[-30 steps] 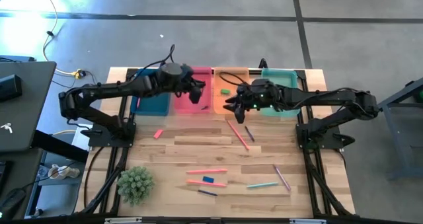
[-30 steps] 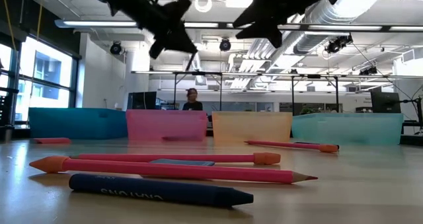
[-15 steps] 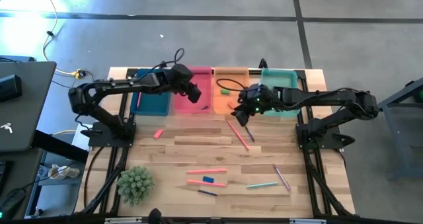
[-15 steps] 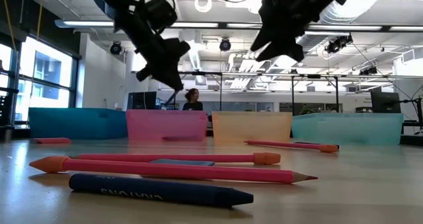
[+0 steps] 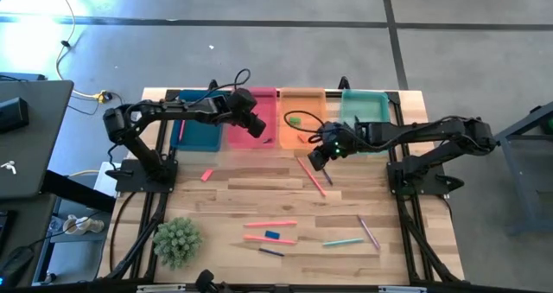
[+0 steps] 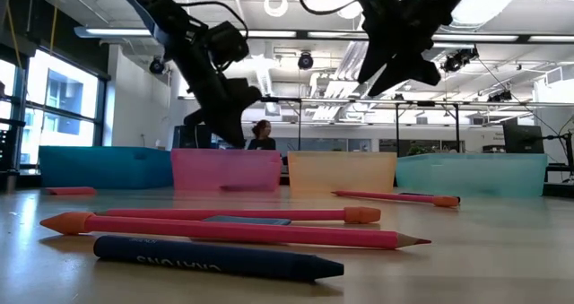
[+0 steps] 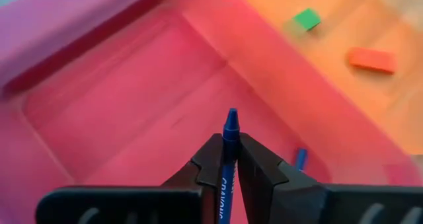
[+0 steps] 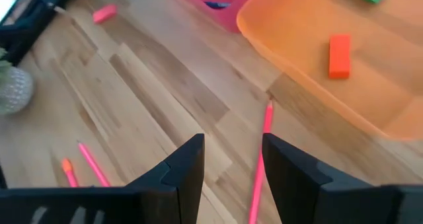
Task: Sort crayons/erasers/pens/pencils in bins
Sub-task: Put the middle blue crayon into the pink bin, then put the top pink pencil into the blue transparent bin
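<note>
My left gripper (image 5: 256, 125) hangs over the pink bin (image 5: 244, 139), shut on a blue crayon (image 7: 230, 121). A second blue crayon (image 7: 301, 159) lies in that bin. The orange bin (image 5: 295, 98) holds a green eraser (image 7: 307, 19) and an orange-red eraser (image 7: 372, 60). My right gripper (image 5: 316, 155) is open above the table, just near of the orange bin, over a pink pencil (image 8: 262, 154). The blue bin (image 5: 197, 130) and the teal bin (image 5: 371, 101) flank the row. My left gripper pinches the blue crayon's shaft (image 7: 229, 159) between its two fingers. The crayon lies along the fingers, and its pointed tip (image 7: 230, 113) sticks out past them. The fingers slant down from the table's left. The crayon is clear of the pink bin's floor.
A pink eraser (image 5: 206, 175) lies near the left arm's base. Pink pencils (image 5: 270, 225), a blue eraser (image 5: 272, 234), a dark crayon (image 5: 270, 251), a teal stick (image 5: 343, 241) and a purple pen (image 5: 369, 232) lie toward the near edge. A plant (image 5: 177, 241) stands near left.
My left gripper has sunk toward the pink bin and tipped further down, still shut on the blue crayon. My right gripper has gone from over the orange bin toward the table's near edge, tipping down and rolling, and stays open.
</note>
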Available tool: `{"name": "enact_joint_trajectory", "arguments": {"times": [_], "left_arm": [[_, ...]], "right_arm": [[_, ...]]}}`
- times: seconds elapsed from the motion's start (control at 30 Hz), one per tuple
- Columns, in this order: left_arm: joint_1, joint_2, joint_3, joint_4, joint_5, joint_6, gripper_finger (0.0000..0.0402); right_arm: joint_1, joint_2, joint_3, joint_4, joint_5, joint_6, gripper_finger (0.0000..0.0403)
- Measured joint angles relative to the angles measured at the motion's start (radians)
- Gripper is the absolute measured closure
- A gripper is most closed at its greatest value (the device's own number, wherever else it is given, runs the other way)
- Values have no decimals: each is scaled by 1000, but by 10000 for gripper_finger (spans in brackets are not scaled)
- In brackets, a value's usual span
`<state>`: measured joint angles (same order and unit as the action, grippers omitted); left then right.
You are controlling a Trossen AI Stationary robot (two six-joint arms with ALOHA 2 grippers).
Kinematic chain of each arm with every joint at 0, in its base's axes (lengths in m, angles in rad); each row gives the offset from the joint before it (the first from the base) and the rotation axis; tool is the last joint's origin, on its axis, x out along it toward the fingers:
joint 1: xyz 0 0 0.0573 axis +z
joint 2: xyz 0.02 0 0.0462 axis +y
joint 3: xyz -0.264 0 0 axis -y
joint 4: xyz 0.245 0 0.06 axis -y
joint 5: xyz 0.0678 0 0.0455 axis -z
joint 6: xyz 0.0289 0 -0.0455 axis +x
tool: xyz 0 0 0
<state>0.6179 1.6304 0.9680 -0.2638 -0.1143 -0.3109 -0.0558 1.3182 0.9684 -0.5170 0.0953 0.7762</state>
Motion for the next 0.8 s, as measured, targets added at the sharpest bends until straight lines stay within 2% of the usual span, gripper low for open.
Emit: {"name": "enact_joint_trajectory", "arguments": {"times": [0.4, 0.67, 0.8], "left_arm": [[4, 50, 0, -2, 1, 1, 351], [10, 36, 0, -4, 4, 38, 309], [17, 11, 0, -1, 23, 41, 284]], "right_arm": [[94, 115, 0, -24, 6, 127, 258], [158, 203, 0, -83, -1, 255, 258], [185, 242, -1, -99, -37, 308, 258]]}}
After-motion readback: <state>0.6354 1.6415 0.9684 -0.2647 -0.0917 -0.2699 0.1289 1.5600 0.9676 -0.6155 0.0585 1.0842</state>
